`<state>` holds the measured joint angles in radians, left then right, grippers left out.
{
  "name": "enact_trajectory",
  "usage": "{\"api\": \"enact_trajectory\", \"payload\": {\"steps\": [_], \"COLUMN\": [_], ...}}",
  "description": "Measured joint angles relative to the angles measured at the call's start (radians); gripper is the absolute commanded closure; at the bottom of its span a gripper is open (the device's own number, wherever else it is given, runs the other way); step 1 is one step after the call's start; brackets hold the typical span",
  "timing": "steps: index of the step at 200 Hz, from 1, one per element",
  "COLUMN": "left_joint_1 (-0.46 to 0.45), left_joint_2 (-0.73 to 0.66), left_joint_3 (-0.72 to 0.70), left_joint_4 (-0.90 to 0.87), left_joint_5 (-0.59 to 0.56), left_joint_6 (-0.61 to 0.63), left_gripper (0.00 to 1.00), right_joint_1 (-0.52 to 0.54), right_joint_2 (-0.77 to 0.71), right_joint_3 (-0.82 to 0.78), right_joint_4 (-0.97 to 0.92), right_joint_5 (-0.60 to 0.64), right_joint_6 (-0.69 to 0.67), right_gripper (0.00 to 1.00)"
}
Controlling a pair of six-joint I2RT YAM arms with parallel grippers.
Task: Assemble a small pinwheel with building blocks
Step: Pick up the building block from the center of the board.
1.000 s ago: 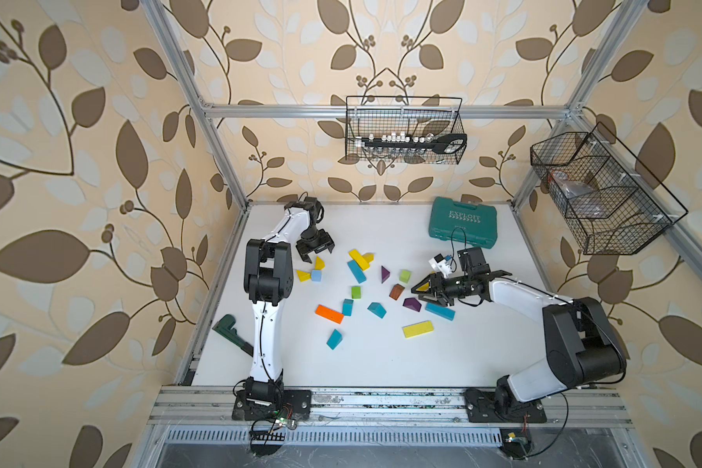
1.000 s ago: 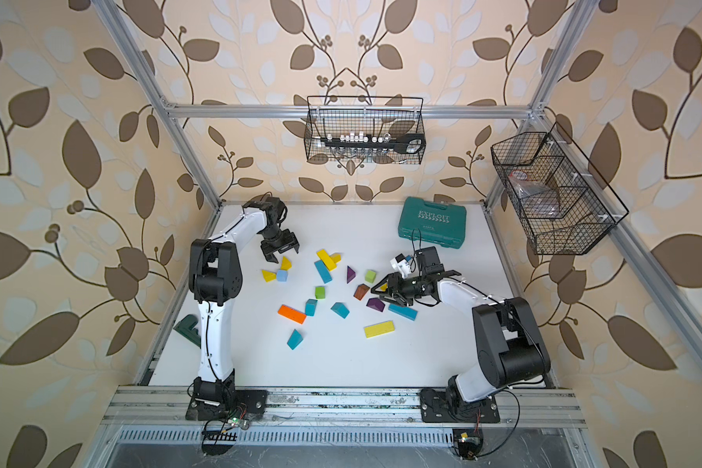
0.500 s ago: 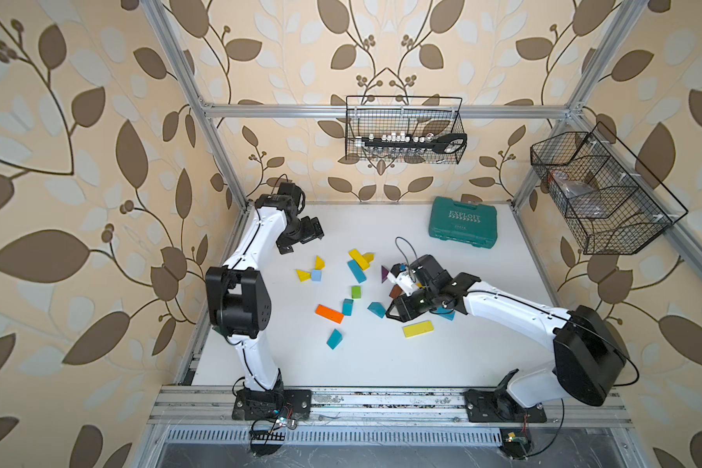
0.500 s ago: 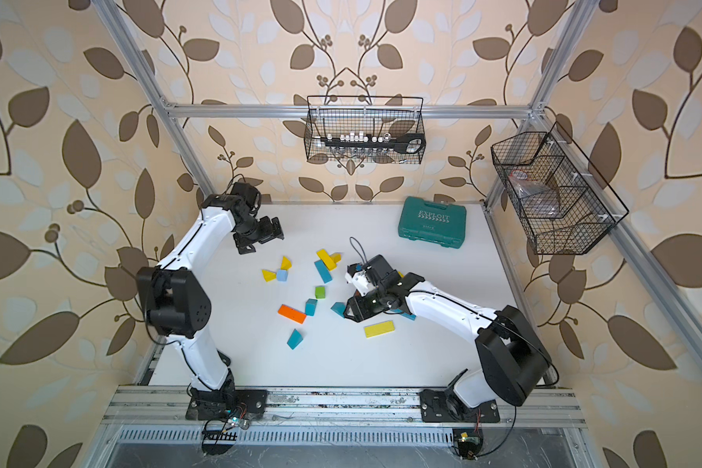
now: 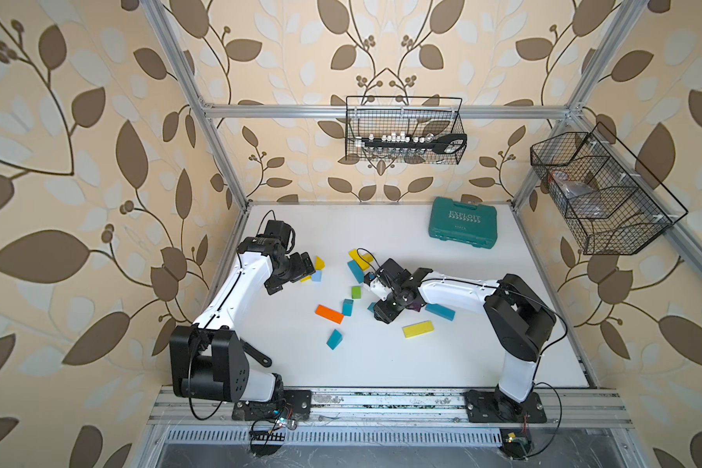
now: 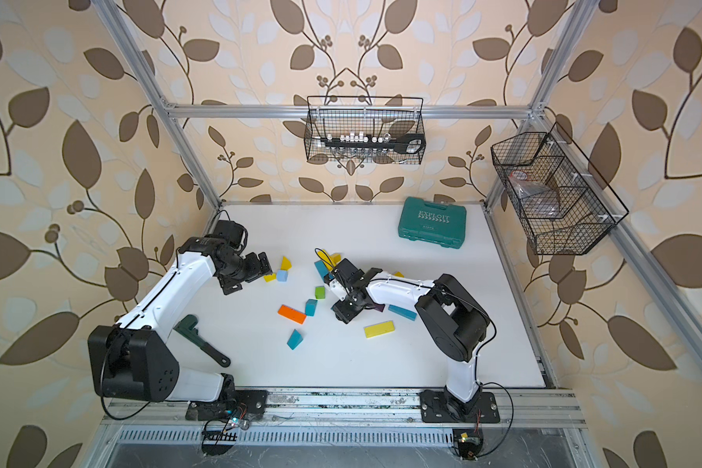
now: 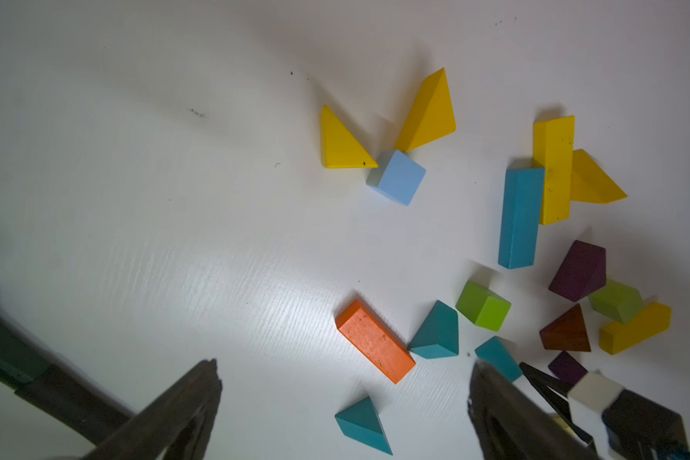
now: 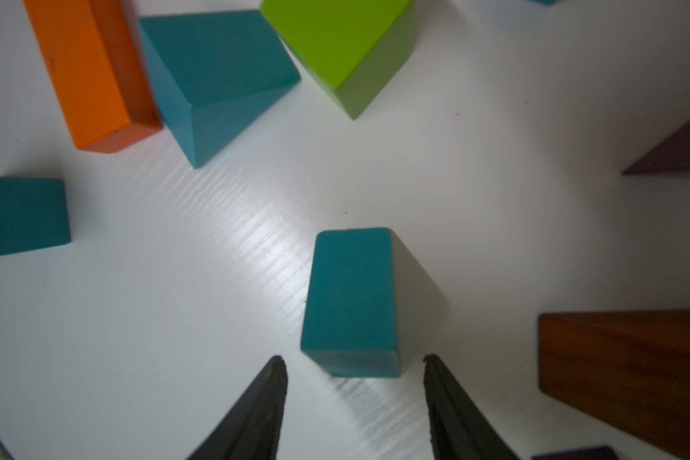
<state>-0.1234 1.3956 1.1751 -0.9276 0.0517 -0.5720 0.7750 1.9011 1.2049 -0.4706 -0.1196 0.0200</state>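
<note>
A pale-blue cube (image 5: pixel 316 275) (image 7: pixel 397 177) lies at the left of the building blocks, with two yellow wedges (image 7: pixel 341 143) (image 7: pixel 429 111) touching its corners. My left gripper (image 5: pixel 292 275) (image 7: pixel 343 364) hovers just left of them, open wide and empty. My right gripper (image 5: pixel 381 313) (image 8: pixel 353 357) is open, its fingers on either side of the near end of a small teal wedge (image 8: pixel 351 294) without touching it. An orange bar (image 5: pixel 329 314), a green cube (image 5: pixel 356 291) and other teal wedges (image 5: pixel 347 307) (image 5: pixel 334 338) lie loose nearby. In both top views the right gripper mostly hides the small teal wedge.
A yellow bar (image 5: pixel 417 329) and a teal bar (image 5: pixel 439 311) lie in front of the right arm. Brown (image 8: pixel 630 366) and purple (image 8: pixel 682 155) wedges sit close beside the right gripper. The teal EXPLOIT case (image 5: pixel 462 222) stands at the back right. A dark green tool (image 6: pixel 201 338) lies by the left arm.
My right gripper has swung left across the blocks to the small teal wedge. My left gripper has pulled off the yellow wedge, opened wider, and now sits just left of the cube.
</note>
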Motion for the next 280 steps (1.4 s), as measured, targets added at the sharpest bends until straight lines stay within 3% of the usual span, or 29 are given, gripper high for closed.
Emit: {"api": "enact_trajectory", "payload": {"steps": [40,57,90,117,152,200,243,280], "left_joint_1": [0.0,0.0,-0.028,-0.153,-0.337,-0.438,-0.64,-0.656], "left_joint_2": [-0.012,-0.027,-0.074,-0.087,-0.085,-0.09,-0.061,0.028], "left_joint_3": [-0.062,-0.091,-0.116,-0.109,-0.076,-0.077,-0.061,-0.014], "left_joint_4": [0.034,0.053,0.089,0.113,0.147,0.172,0.157,0.141], "left_joint_5": [0.022,0.057,0.118,0.132,0.146,0.224,0.212,0.164], "left_joint_6": [-0.018,-0.037,-0.087,-0.132,-0.121,0.156,0.385,0.512], "left_gripper": [0.01,0.01,0.01,0.01,0.01,0.01,0.01,0.03], "right_joint_1": [0.0,0.0,-0.003,-0.027,-0.141,-0.227,-0.239,-0.239], "right_joint_2": [0.048,0.048,0.037,-0.033,-0.139,-0.148,-0.177,-0.188], "right_joint_3": [0.048,0.048,0.045,0.0,-0.091,-0.156,-0.2,-0.226], "right_joint_4": [0.014,0.02,0.026,0.09,0.266,0.38,0.461,0.5], "right_joint_5": [0.001,-0.012,-0.047,-0.139,-0.337,-0.571,-0.776,-0.893], "right_joint_6": [-0.025,-0.015,0.063,0.211,0.478,0.666,0.755,0.789], "right_gripper": [0.69,0.83,0.95,0.96,0.97,0.94,0.94,0.93]}}
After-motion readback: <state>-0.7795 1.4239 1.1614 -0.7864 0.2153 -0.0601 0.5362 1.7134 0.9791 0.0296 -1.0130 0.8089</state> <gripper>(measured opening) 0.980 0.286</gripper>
